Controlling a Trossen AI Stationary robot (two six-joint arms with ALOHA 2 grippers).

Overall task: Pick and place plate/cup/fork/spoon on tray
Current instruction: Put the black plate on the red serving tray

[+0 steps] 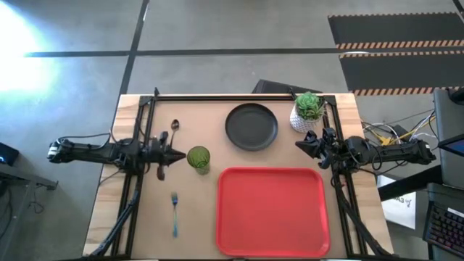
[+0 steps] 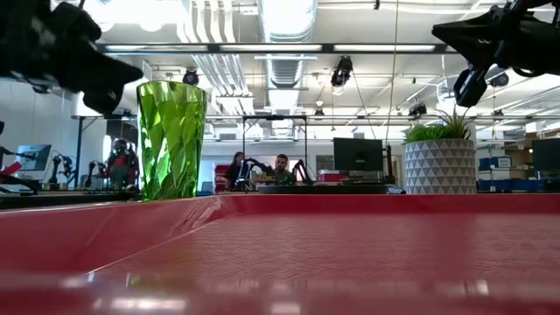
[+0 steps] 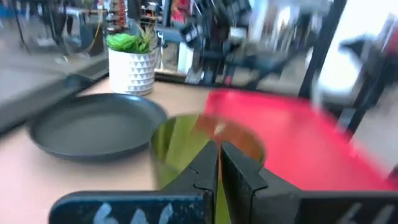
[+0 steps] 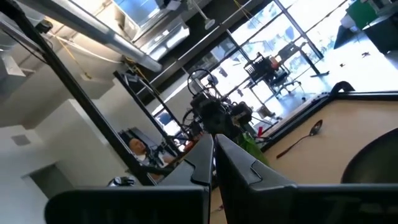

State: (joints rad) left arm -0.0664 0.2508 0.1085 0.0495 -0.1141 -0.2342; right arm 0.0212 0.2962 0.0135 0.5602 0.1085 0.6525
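Note:
The green cup (image 1: 198, 158) stands upright on the table left of the red tray (image 1: 270, 210); it also shows in the low view (image 2: 171, 140). My left gripper (image 1: 180, 154) is shut and empty, just left of the cup and raised near its rim height (image 2: 122, 83); its wrist view looks over the cup's mouth (image 3: 186, 134). The black plate (image 1: 251, 126) lies beyond the tray. The spoon (image 1: 174, 129) lies at the far left and the fork (image 1: 175, 212) at the near left. My right gripper (image 1: 299, 145) is shut and empty, raised right of the plate.
A white pot with a green plant (image 1: 308, 111) stands at the far right, close to my right gripper and beside the plate. Black frame rails (image 1: 141, 138) run along both table sides. People sit in the room beyond the table (image 2: 280, 168).

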